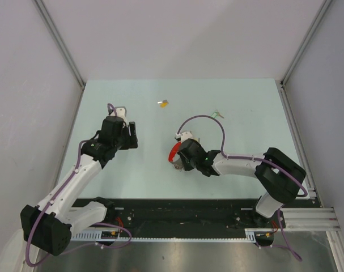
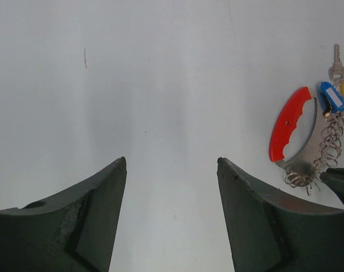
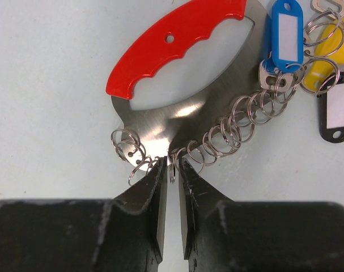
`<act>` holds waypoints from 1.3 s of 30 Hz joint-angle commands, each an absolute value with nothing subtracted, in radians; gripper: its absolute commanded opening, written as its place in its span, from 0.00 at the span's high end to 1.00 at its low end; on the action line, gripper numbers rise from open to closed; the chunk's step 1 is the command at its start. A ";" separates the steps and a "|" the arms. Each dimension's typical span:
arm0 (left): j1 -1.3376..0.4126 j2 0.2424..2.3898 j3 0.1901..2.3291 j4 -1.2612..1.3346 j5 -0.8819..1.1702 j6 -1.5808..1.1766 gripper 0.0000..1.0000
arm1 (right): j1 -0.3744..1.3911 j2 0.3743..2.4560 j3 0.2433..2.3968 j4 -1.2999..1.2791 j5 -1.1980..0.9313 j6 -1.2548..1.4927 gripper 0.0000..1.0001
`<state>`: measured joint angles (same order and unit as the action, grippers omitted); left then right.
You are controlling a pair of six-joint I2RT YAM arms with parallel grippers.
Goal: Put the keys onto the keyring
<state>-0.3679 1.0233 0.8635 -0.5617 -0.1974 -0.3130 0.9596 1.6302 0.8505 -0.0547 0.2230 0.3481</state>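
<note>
Green-tinted table [image 1: 132, 170] carries everything. Left gripper [image 2: 172, 162] hovers over bare surface, jaws wide and empty. Right gripper [image 3: 172, 165] stands nearly closed at the keyring [image 3: 177, 39], with one thin wire loop in the slit between its tips; whether it is pinched I cannot tell. The keyring lies mid-table. Its stiff red band and metal plate look better to hold than its floppy, slippery chain of loops. Further back, well apart, lie the yellow-headed key [image 1: 164, 103] and green-headed key [image 1: 218, 114]. They are light, flat and likely skittish, best taken by the plastic heads.
</note>
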 commanded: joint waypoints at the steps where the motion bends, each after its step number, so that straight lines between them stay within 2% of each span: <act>1: -0.360 1.028 0.862 -0.551 -0.176 -0.290 0.30 | 0.968 1.598 0.850 -0.069 0.232 0.367 0.82; 22: -0.360 1.039 0.862 -0.555 -0.167 -0.288 0.29 | 0.985 1.582 0.819 -0.066 0.264 0.354 0.81; 25: -0.360 1.040 0.862 -0.555 -0.169 -0.288 0.29 | 0.986 1.577 0.821 -0.069 0.278 0.353 0.80; 32: -0.360 1.040 0.862 -0.555 -0.172 -0.288 0.29 | 1.017 1.528 0.819 -0.084 0.357 0.339 0.67; 39: -0.360 1.040 0.862 -0.555 -0.170 -0.288 0.29 | 1.061 1.496 0.810 -0.065 0.316 0.279 0.67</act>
